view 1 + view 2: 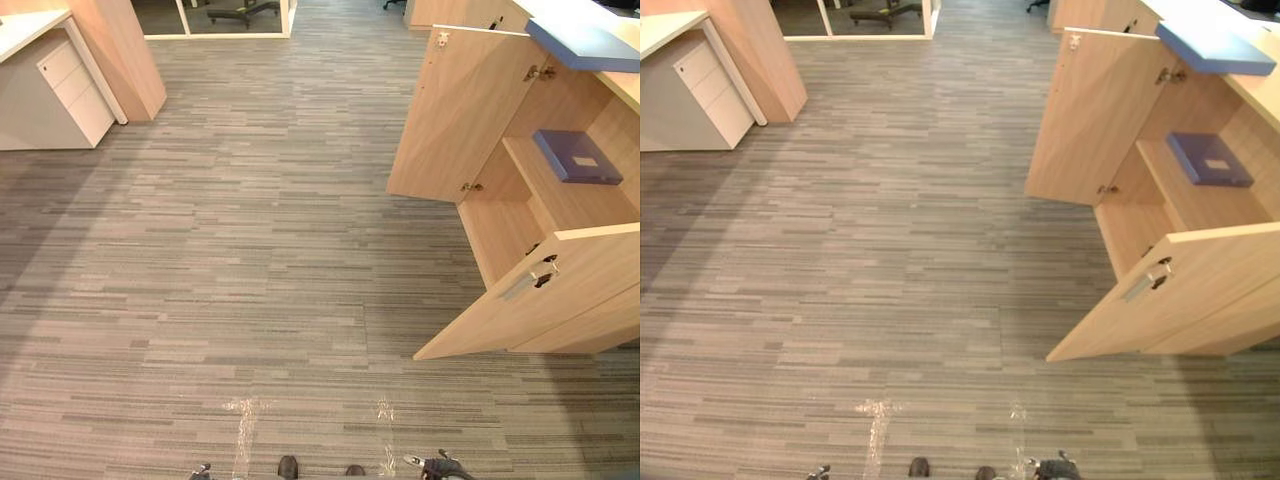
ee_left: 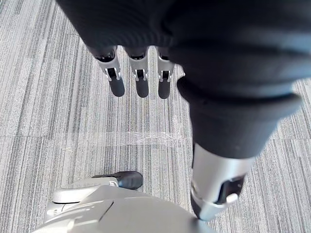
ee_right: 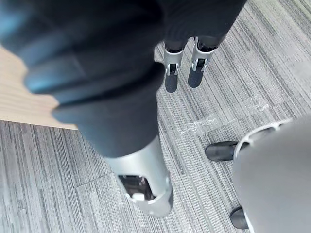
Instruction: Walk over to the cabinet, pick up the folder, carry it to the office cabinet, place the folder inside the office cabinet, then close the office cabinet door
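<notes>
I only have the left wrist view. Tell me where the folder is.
Observer: A blue folder lies flat on the shelf inside the office cabinet, ahead on the robot's right.
Operator: Report the doors.
Observer: Both stand open, the near door and the far door swung out over the carpet.
Operator: Check the right robot hand.
Observer: The right robot hand hangs over the carpet, fingers straight, holding nothing.

Office cabinet [image 1: 500, 235] cut off by the right edge, chair [image 1: 243, 12] by the top edge.
</notes>
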